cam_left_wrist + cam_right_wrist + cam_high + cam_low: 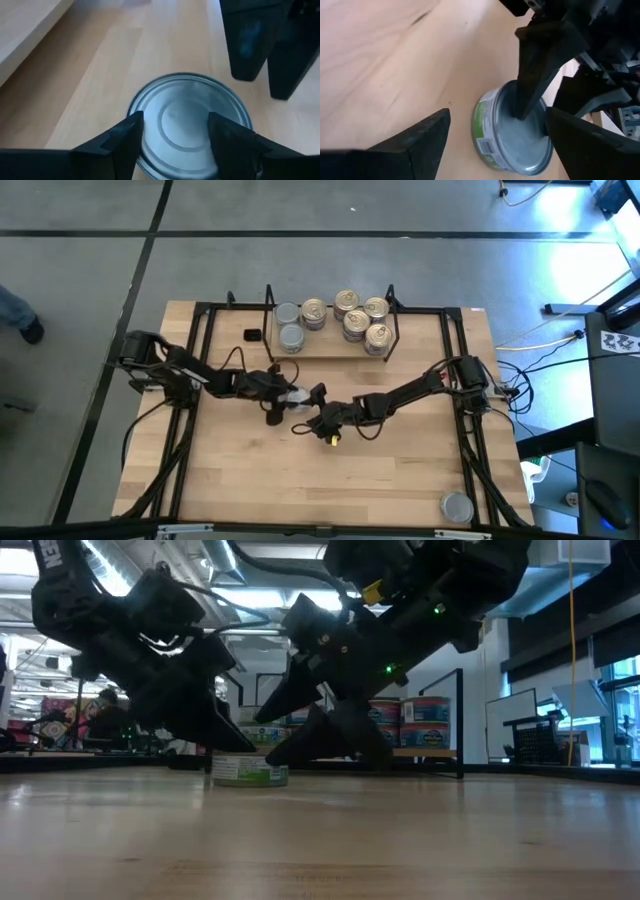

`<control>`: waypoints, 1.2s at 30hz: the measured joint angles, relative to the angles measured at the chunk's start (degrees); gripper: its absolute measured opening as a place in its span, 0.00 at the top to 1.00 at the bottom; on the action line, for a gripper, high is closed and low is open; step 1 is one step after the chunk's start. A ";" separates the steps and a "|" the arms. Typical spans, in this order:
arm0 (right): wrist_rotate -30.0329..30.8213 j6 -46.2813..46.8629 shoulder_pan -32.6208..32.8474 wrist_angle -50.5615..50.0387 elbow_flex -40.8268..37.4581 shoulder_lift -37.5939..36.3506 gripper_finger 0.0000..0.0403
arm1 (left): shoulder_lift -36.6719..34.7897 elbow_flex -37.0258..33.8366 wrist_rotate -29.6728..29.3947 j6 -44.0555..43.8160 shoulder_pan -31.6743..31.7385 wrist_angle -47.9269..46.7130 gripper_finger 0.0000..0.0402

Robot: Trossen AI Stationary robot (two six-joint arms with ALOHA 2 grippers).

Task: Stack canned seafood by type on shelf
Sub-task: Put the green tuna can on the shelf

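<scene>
A silver-lidded tin (187,120) with a green label sits flat on the wood surface (400,490) in the middle, a little in front of the shelf (395,330), and both arms meet over it. The left hand (175,135) hangs right above the tin with its two fingers only part open, their tips over the lid, and it grips nothing; one finger tip looks to rest on or just over the lid in the right wrist view. The right hand (495,145) is wide open and empty, pointed at the tin from the other side, near but not touching it. This looks like a handover on the surface: the left hand appears to have set the tin down and let go, and the right hand seems placed to take it. On the shelf, two silver tins (289,325) stand at the left end and gold-lidded tins (355,318) fill the middle and right. One more silver tin (457,507) lies near the front right corner, well apart. The next move likely calls for the left hand to lift clear, then for the right hand to close round the tin's wall and carry it to the silver group.
</scene>
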 joint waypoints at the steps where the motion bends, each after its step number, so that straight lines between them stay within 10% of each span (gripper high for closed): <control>1: 0.21 -0.28 -0.17 0.00 0.00 0.00 0.20 | 0.66 -0.20 0.42 -0.72 0.31 1.22 0.44; 29: 11.00 -14.22 -2.59 3.76 0.24 4.33 0.21 | 8.63 -3.54 7.54 -14.59 4.98 20.08 0.44; 36: 9.92 -13.59 -2.45 3.47 0.14 4.39 0.49 | 8.65 -3.83 7.61 -15.92 4.82 21.73 0.44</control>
